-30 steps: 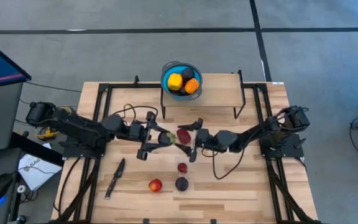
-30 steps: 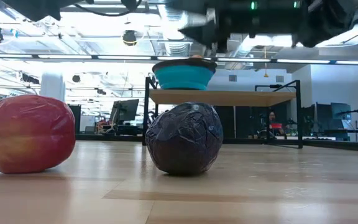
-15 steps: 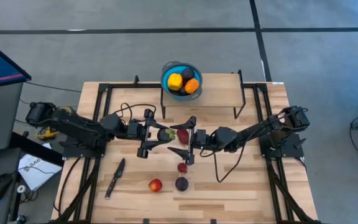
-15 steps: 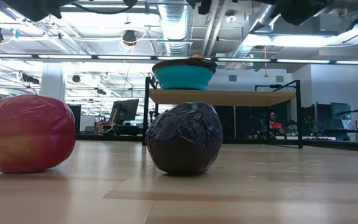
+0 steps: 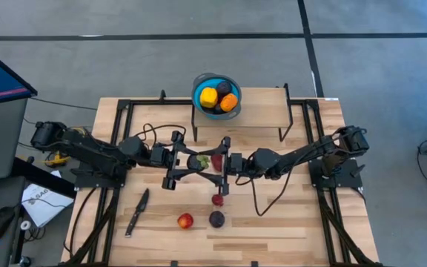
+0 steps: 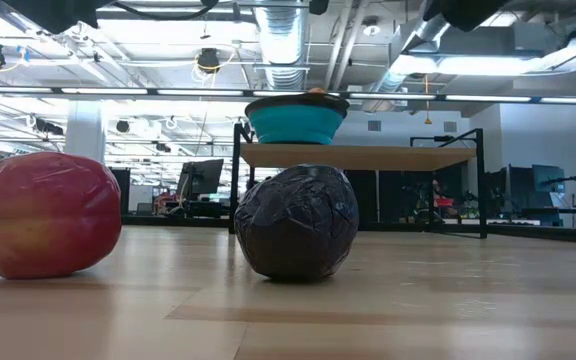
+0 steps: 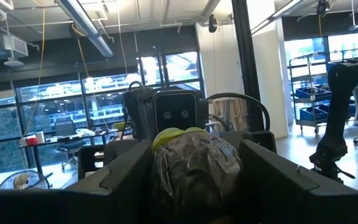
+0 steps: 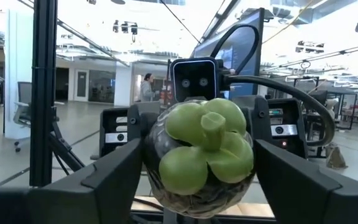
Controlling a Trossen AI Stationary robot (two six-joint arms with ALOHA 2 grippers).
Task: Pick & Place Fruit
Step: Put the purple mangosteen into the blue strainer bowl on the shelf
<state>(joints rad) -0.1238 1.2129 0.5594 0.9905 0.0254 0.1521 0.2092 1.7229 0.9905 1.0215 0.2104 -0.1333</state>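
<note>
Dark purple fruit (image 5: 201, 161) midair, clamped in left pincer (image 5: 193, 162), between right pincer's (image 5: 222, 164) parted fingers.

Purple fruit (image 8: 201, 155) w/ green cap; teal bowl (image 5: 215, 95); red-yellow fruit (image 6: 48, 213).

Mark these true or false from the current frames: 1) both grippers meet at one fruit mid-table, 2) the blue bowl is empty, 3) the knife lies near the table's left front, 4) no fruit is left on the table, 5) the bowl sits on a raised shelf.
1) True: left gripper and right gripper flank a green-capped dark fruit.
2) False: the blue bowl holds yellow, orange and dark fruit.
3) True: knife.
4) False: red-and-yellow fruit, purple fruit and a red piece remain.
5) True: shelf.
</note>
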